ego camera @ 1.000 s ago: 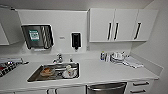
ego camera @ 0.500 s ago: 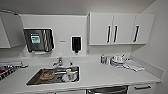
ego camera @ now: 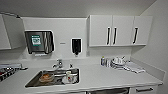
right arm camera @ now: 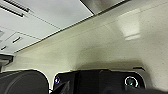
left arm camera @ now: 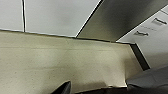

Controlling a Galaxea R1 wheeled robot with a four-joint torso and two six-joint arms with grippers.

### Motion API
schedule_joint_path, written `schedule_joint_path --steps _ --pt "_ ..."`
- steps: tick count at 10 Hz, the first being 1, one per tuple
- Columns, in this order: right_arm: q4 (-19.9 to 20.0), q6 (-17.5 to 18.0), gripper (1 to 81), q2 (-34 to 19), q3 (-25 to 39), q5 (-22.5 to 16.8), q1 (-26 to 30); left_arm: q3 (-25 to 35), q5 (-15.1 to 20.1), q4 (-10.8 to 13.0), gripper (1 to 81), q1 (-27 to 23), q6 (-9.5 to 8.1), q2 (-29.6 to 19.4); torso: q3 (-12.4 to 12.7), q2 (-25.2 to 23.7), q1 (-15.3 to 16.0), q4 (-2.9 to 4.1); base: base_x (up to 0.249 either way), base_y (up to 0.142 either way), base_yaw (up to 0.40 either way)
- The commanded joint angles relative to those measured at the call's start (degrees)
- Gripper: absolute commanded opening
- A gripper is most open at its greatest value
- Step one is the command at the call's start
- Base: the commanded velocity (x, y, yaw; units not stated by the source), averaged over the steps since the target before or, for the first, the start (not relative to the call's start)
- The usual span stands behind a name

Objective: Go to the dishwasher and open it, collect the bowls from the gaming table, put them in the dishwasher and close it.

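I face a white kitchen counter from my head camera. A steel sink sits at about 7 o'clock in that view, with an orange-brown dish and a white cup lying in it, and a tap stands just behind the basin. On the wall above, a dark paper towel dispenser hangs at 10 o'clock and a black soap dispenser near the middle. White wall cupboards with black handles fill the 2 o'clock area. Below them, on the counter at 4 o'clock, a small bottle stands beside stacked white dishes and a folded cloth.

The dishwasher shows as a dark steel strip under the counter edge at about 5 o'clock, between white cabinet fronts; a drawer with a black handle sits just to its right. Its door looks closed, though little of it is visible.

My left wrist camera looks along a pale speckled floor to white cabinet fronts and a brushed steel panel beside them. My right wrist camera shows the same pale floor meeting white cabinet fronts. I cannot tell whether my fingers are apart or together on either side, nor how they lie relative to the dishwasher.
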Motion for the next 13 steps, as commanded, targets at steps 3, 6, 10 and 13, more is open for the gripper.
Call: schedule_joint_path --steps 3,6,10,13 --pt "1.3 0.1 81.1 -3.3 2.3 -2.4 4.9 1.6 5.3 2.9 81.1 -3.4 -2.84 -2.3 -8.6 -9.2 5.9 0.0 0.0 0.0 0.0" --pt "1.4 0.1 81.1 -4.1 3.7 -2.4 5.7 1.7 5.4 2.9 81.1 -3.4 -2.84 -2.8 -9.3 -15.6 10.0 0.0 0.0 0.0 0.0" --pt "1.4 0.1 81.1 -4.5 4.8 -2.4 6.3 2.4 7.5 2.9 81.1 -3.4 -2.84 -5.1 -11.7 -22.5 14.3 0.02 0.0 0.0 0.0" --pt "1.5 0.1 81.1 -4.5 4.9 -2.5 6.2 2.7 7.5 2.9 81.1 -3.4 -2.84 -8.8 -11.8 -28.8 18.3 0.0 0.0 0.0 0.0"
